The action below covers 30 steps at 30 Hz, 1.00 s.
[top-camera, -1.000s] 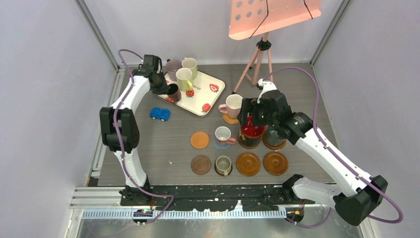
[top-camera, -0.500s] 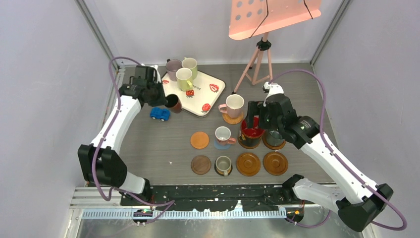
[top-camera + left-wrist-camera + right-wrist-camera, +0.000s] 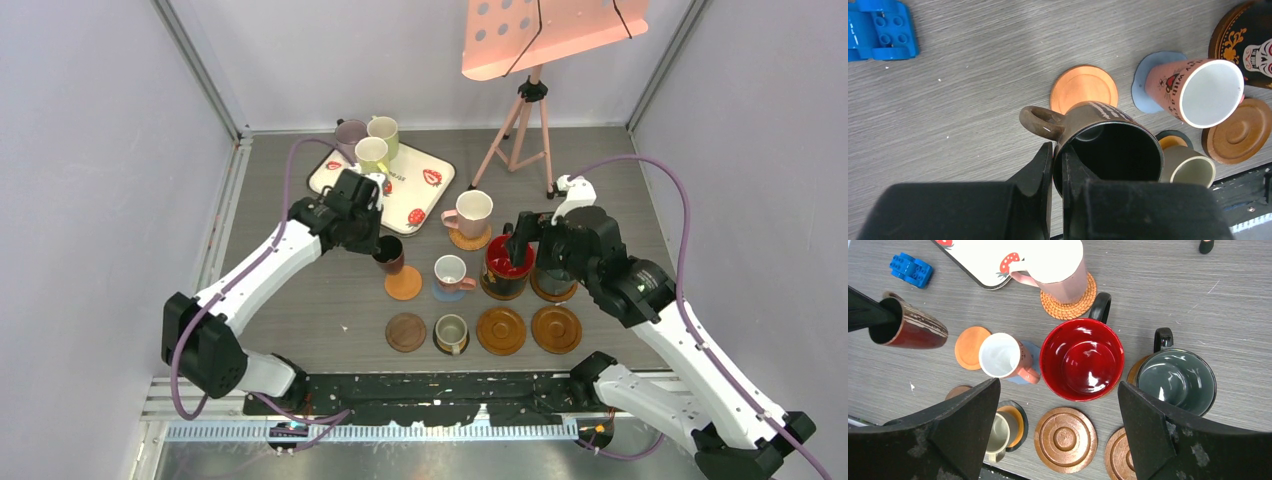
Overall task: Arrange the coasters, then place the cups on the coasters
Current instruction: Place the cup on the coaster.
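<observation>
pinching the rim of the small dark mug point(image 3: 1108, 145) between the clenched fingers point(image 3: 1044, 165) of the left gripper point(image 3: 1057, 152), right beside the looped handle; holding it tilted, mouth toward the wrist camera, over the far edge of the plain orange coaster point(image 3: 1083, 90) (touching it or just above, cannot tell). spread wide and released, grasping nothing, right gripper point(image 3: 1058, 385) poised above the red-inside mug point(image 3: 1082, 360), seated on a brown coaster mostly hidden beneath it. flanked in that wrist view by the grey-green mug point(image 3: 1175, 380) on another brown coaster and by the pink cup point(image 3: 1003, 356) on the blue coaster point(image 3: 1148, 75). beyond those, pale pink mug point(image 3: 1058, 270) upright on the woven coaster point(image 3: 1083, 302). nearest the arm bases, one row: dark wood coaster point(image 3: 406, 332) bare, small cream cup point(image 3: 1000, 432) on the black coaster point(image 3: 1018, 420), then two glossy brown coasters point(image 3: 1065, 432) bare. farther out, three mugs point(image 3: 371, 152) on the strawberry tray point(image 3: 420, 190), with the blue toy car point(image 3: 880, 30) near it.
</observation>
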{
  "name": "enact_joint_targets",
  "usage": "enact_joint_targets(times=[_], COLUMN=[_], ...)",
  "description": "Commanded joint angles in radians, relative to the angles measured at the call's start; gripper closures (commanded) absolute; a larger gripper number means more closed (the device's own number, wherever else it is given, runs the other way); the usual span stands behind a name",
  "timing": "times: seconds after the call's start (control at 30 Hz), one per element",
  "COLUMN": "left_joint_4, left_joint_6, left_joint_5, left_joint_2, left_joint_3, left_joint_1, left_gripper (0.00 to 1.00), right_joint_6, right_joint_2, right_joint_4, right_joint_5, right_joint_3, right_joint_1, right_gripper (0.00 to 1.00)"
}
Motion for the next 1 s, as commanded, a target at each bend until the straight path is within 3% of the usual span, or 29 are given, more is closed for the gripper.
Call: enact_joint_targets(times=[0.0, 0.4, 0.87, 0.97], left_joint_4=[0.073, 0.207, 0.202, 0.207], left_joint_6=[0.0, -0.038, -0.029, -0.036], left_joint_5=[-0.074, -0.134, -0.179, -0.179], left_joint_2=[0.025, 0.106, 0.162, 0.164], left_joint_3=[0.004, -0.108, -0.085, -0.098], left_joint_1=[-0.064, -0.161, -0.162, -0.162], left_gripper=[1.0, 1.0, 1.0, 0.95], right_joint_6=[-0.003, 0.01, 0.011, 0.011], right_joint_2=[-0.036, -0.049, -0.067, -0.081], right_joint_4=[0.049, 0.041, 0.025, 0.031], right_joint_5=[-0.003, 0.011, 0.029, 0.032], right_joint_3=[-0.017, -0.041, -0.034, -0.042], right_joint_1=[0.003, 0.003, 0.003, 0.003], right_gripper=[0.05, 0.05, 0.05, 0.05])
